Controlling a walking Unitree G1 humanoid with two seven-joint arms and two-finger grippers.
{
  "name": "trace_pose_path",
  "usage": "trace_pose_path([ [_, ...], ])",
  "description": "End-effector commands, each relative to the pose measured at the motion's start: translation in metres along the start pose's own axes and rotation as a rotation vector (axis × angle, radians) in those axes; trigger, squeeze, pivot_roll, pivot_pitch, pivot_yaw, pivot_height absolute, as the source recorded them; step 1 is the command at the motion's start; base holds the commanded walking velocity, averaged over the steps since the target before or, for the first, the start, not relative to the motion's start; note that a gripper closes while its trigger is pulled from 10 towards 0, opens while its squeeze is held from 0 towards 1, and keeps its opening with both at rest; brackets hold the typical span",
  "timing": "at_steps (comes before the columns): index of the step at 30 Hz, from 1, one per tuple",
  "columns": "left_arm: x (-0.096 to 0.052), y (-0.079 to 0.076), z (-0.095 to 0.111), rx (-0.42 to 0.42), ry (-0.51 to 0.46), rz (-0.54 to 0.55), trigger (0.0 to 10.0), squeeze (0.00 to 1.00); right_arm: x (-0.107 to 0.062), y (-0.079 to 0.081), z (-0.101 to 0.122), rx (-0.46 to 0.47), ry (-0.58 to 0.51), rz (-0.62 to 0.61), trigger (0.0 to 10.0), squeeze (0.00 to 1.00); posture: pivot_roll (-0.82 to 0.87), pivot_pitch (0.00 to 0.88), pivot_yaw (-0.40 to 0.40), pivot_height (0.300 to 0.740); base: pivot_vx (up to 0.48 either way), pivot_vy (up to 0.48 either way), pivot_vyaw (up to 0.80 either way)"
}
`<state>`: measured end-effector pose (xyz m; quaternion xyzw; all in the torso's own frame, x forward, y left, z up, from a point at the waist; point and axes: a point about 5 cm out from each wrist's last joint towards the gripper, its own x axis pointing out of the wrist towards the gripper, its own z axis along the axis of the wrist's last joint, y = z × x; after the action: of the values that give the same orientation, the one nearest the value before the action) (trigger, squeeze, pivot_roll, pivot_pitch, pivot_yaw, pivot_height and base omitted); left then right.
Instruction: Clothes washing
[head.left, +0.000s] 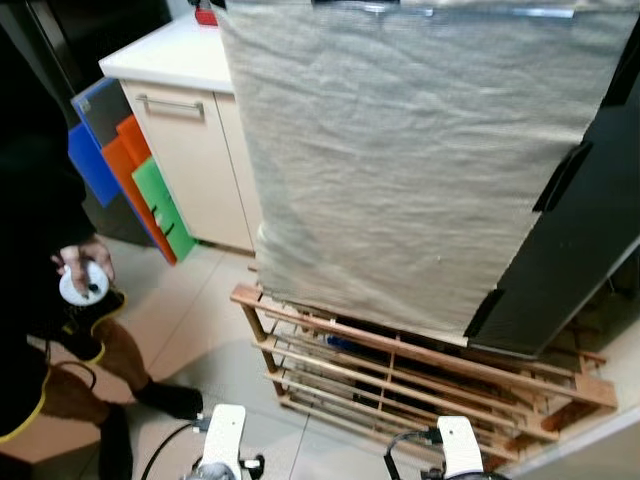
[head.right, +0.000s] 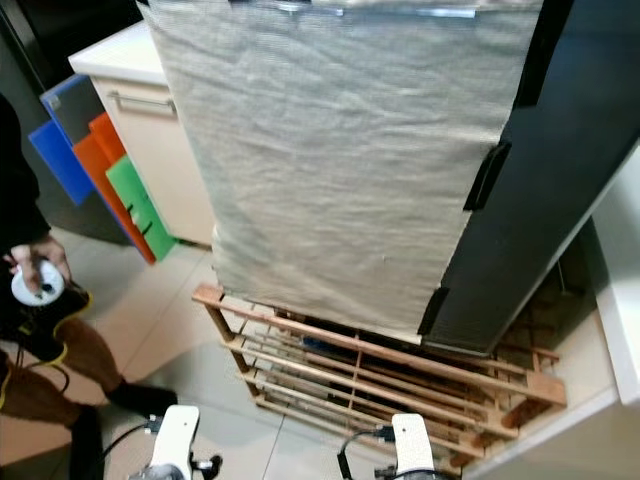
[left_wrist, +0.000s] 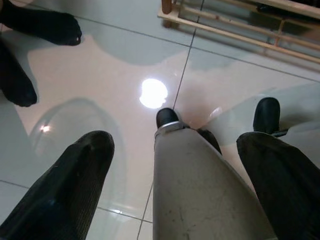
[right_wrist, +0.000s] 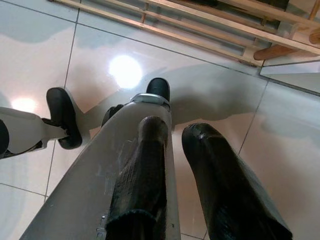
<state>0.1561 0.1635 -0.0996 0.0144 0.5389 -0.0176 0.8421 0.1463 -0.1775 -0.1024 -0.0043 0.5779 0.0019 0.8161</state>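
A tall dark appliance (head.left: 590, 250) stands ahead of me on a slatted wooden rack (head.left: 400, 375). A grey-beige cloth (head.left: 400, 160) hangs over its front. Both my arms hang low: the left forearm (head.left: 224, 440) and right forearm (head.left: 460, 445) show at the bottom edge. In the left wrist view my left gripper (left_wrist: 172, 140) is open, its fingers (left_wrist: 70, 185) wide apart over the tiled floor and my own silver leg. In the right wrist view my right gripper (right_wrist: 175, 125) holds nothing, its fingers (right_wrist: 142, 170) standing close together.
A cream cabinet (head.left: 190, 150) with a white top stands to the left, with blue, orange and green boards (head.left: 150, 195) leaning on it. A person (head.left: 40, 300) stands at my left with a white round object (head.left: 82, 285) in hand. Their dark-socked feet (left_wrist: 45, 25) are on the glossy floor.
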Motion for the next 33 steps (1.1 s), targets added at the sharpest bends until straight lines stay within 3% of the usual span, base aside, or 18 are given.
trace_pose_path([
  [1,0.000,0.005,0.005,0.012,-0.010,0.028,10.0,0.00,0.000,0.003,0.001,0.010,-0.007,0.002,10.0,0.00,-0.05,0.000,0.057,0.740,0.000,0.000,0.00],
  [6,-0.002,0.018,0.032,-0.036,-0.181,0.086,10.0,0.00,-0.002,0.000,0.029,0.087,-0.180,0.060,10.0,0.00,-0.03,0.000,0.037,0.740,0.000,0.000,0.00],
  [8,-0.005,0.020,0.049,-0.014,-0.278,0.070,10.0,0.00,-0.006,-0.005,0.052,0.026,-0.266,0.098,10.0,0.00,-0.03,0.000,0.029,0.740,0.000,0.000,0.00],
  [11,-0.013,0.024,0.070,0.026,-0.427,0.058,10.0,0.00,-0.014,-0.010,0.077,-0.142,-0.372,0.139,10.0,0.00,-0.03,0.000,0.020,0.740,0.000,0.000,0.00],
  [13,-0.023,0.027,0.080,0.010,-0.534,0.050,10.0,0.00,-0.023,-0.014,0.093,-0.189,-0.459,0.184,10.0,0.00,-0.03,0.000,0.017,0.740,0.000,0.000,0.00],
  [15,-0.036,0.028,0.083,0.029,-0.635,0.036,10.0,0.00,-0.035,-0.021,0.105,-0.229,-0.552,0.186,10.0,0.00,-0.03,0.000,0.010,0.740,0.000,0.000,0.00],
  [16,-0.036,0.028,0.083,0.029,-0.635,0.036,10.0,0.00,-0.035,-0.021,0.105,-0.229,-0.552,0.186,10.0,0.00,-0.03,0.000,0.010,0.740,0.000,0.000,0.00],
  [17,-0.055,0.022,0.082,0.108,-0.746,0.015,10.0,0.00,-0.055,-0.026,0.113,-0.258,-0.655,0.226,10.0,0.00,-0.03,0.000,0.011,0.740,0.000,0.000,0.00],
  [18,-0.055,0.022,0.082,0.108,-0.746,0.015,10.0,0.00,-0.055,-0.026,0.113,-0.258,-0.655,0.226,10.0,0.00,-0.03,0.000,0.011,0.740,0.000,0.000,0.00],
  [20,-0.069,0.016,0.079,0.149,-0.798,0.004,10.0,0.00,-0.070,-0.027,0.114,-0.292,-0.709,0.255,10.0,0.00,-0.03,0.000,0.010,0.740,0.000,0.000,0.00],
  [21,-0.075,0.015,0.078,0.163,-0.816,0.003,10.0,1.00,-0.075,-0.028,0.114,-0.305,-0.727,0.258,10.0,1.00,-0.02,0.000,0.008,0.740,0.000,0.000,0.00],
  [26,-0.101,0.000,0.067,0.171,-0.877,-0.054,10.0,1.00,-0.109,-0.025,0.104,-0.417,-0.860,0.325,10.0,1.00,-0.02,0.000,0.011,0.740,0.000,0.000,0.00],
  [28,-0.106,0.001,0.063,0.157,-0.864,-0.052,10.0,1.00,-0.115,-0.024,0.096,-0.493,-0.838,0.324,10.0,1.00,-0.02,0.000,0.012,0.740,0.000,0.000,0.00],
  [33,-0.111,0.003,0.059,0.135,-0.850,-0.036,10.0,1.00,-0.124,-0.026,0.090,-0.533,-0.841,0.321,10.0,1.00,-0.02,0.000,0.013,0.740,0.000,0.000,0.00],
])
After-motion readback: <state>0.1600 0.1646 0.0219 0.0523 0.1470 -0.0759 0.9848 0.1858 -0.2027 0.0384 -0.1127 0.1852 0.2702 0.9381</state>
